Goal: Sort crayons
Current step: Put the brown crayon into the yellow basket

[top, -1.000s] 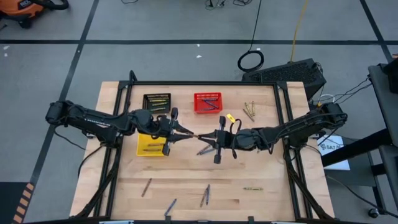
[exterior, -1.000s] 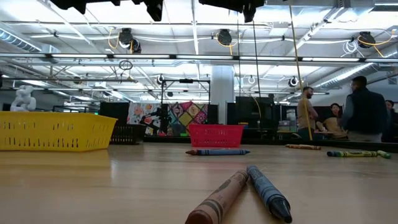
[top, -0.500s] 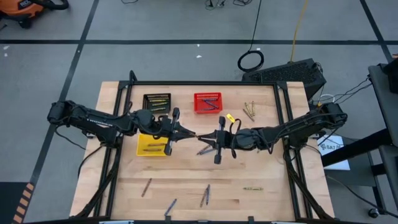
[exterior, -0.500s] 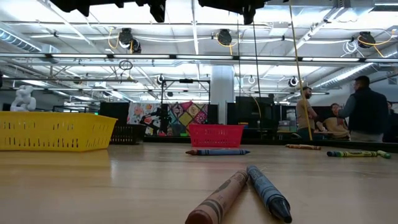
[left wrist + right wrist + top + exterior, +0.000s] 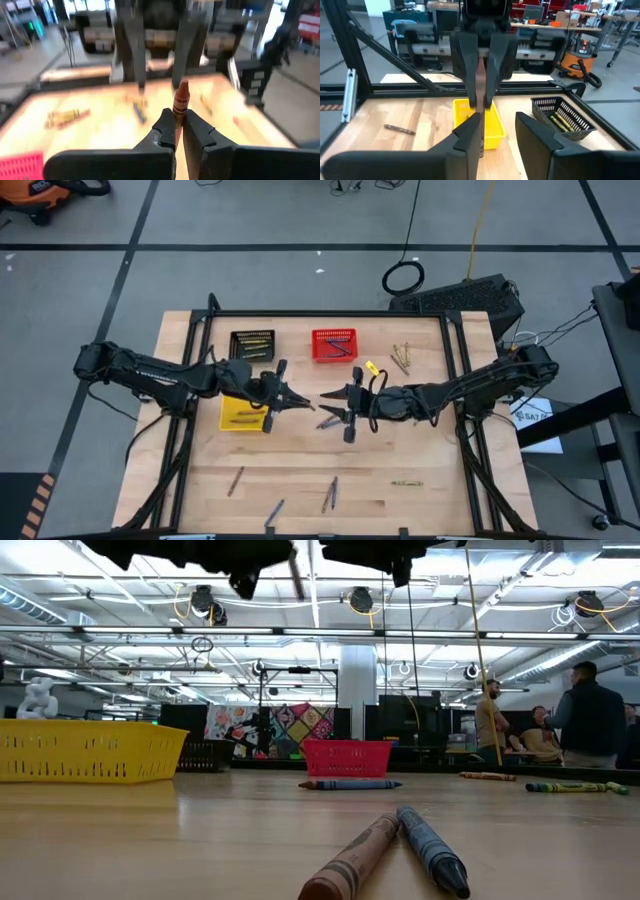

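Baskets line the table's twelve o'clock edge: black basket with yellow-green crayons, red basket; yellow basket sits further in. Left gripper pinches a brown crayon; right gripper gapes, holding nothing.

The desk is pale, matt wood with visible grain. The yellow basket and red basket look like glossy plastic mesh. Paper wrappers cover the crayons.

Bright overhead ceiling lights glare in the low view; the left wrist view is blurred.
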